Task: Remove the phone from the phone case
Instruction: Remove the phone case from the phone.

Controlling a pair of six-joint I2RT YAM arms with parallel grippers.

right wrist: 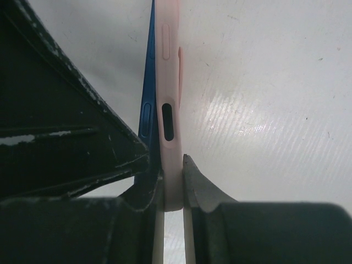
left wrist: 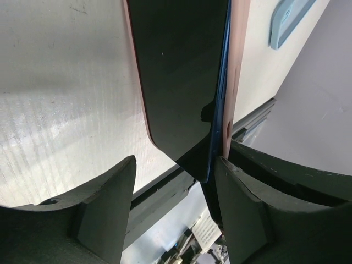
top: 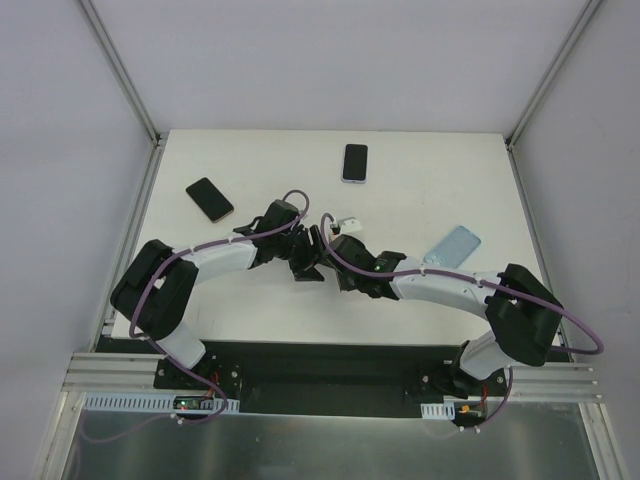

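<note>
A dark-screened phone [left wrist: 179,82] with a blue edge [right wrist: 147,99] sits in a pink phone case [right wrist: 168,82], held on edge above the table between both arms [top: 305,265]. In the right wrist view my right gripper [right wrist: 171,181] is shut on the case's lower rim, and the blue edge stands slightly off the pink wall. My left gripper [left wrist: 175,170] straddles the phone's corner with its jaws apart. Its right finger [left wrist: 242,203] lies against the phone's blue edge, while the left finger [left wrist: 104,203] stands clear of the phone.
On the table lie a black phone [top: 209,199] at the back left, another phone [top: 355,162] at the back centre and a light blue case [top: 452,245] to the right. A small white object [top: 347,222] sits just behind the grippers.
</note>
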